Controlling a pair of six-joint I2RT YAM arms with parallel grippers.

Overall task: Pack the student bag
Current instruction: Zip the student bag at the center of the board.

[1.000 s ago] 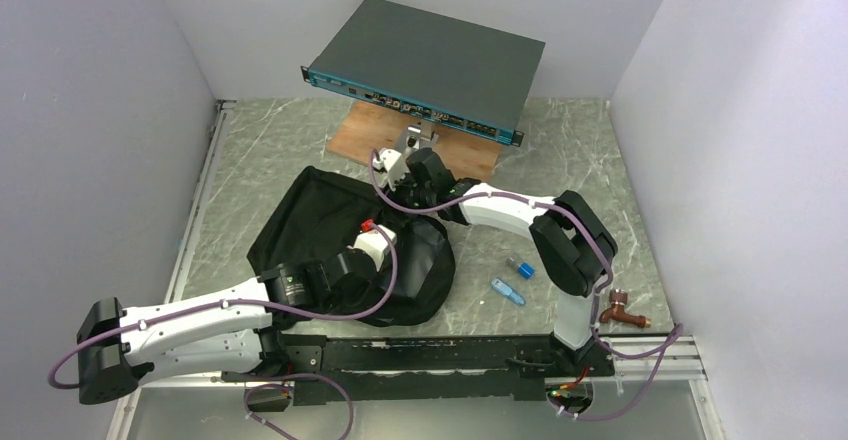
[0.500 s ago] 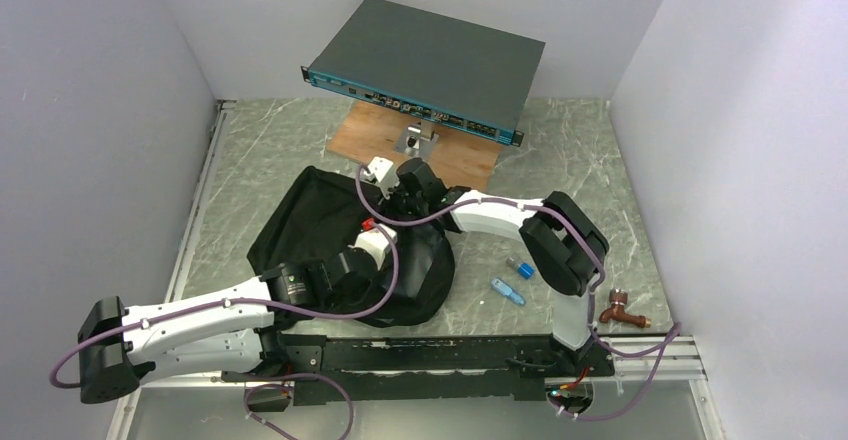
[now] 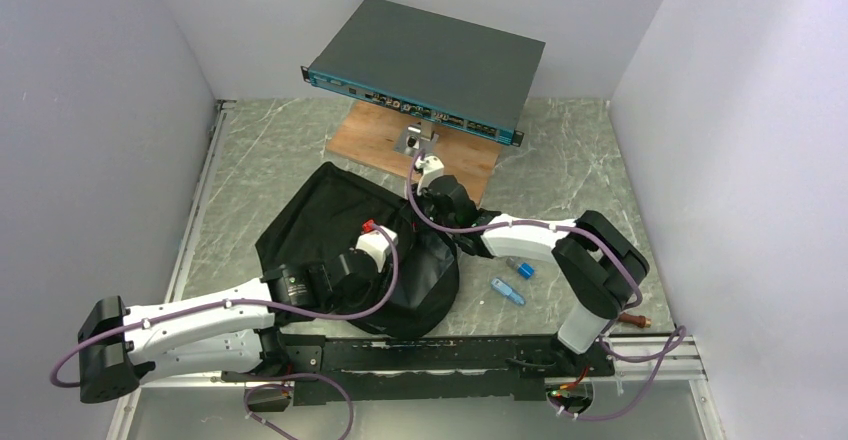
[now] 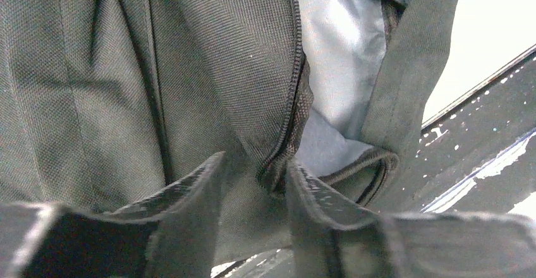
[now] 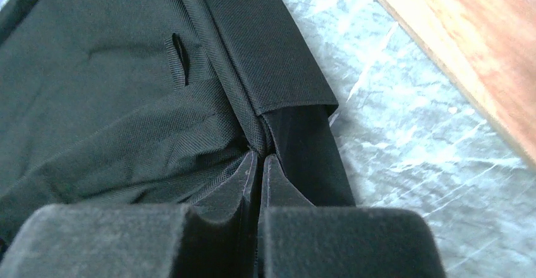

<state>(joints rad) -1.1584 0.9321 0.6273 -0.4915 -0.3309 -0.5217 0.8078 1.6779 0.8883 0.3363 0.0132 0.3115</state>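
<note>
The student bag [image 3: 330, 225] is a black fabric backpack lying flat left of the table's middle. My left gripper [image 3: 385, 258] is at its near right part. In the left wrist view, the left gripper [image 4: 256, 163] is shut on the bag's zipper edge [image 4: 292, 107], and the pale grey lining [image 4: 341, 44] shows in the opening. My right gripper [image 3: 430, 200] is at the bag's far right edge. In the right wrist view, the right gripper [image 5: 260, 157] is shut on a fold of the bag [image 5: 126, 95] beside a flat strap [image 5: 272, 50].
A dark grey rack device [image 3: 425, 65] with a teal front stands at the back on a small metal stand [image 3: 412, 140] over a wooden board [image 3: 455, 155]. Two small blue items [image 3: 508, 292] lie right of the bag. A brown item [image 3: 636, 317] lies by the right arm's base.
My right gripper has moved right and nearer while holding the bag's edge. The bag has shifted and stretched to the right. The left gripper has stayed nearly in place.
</note>
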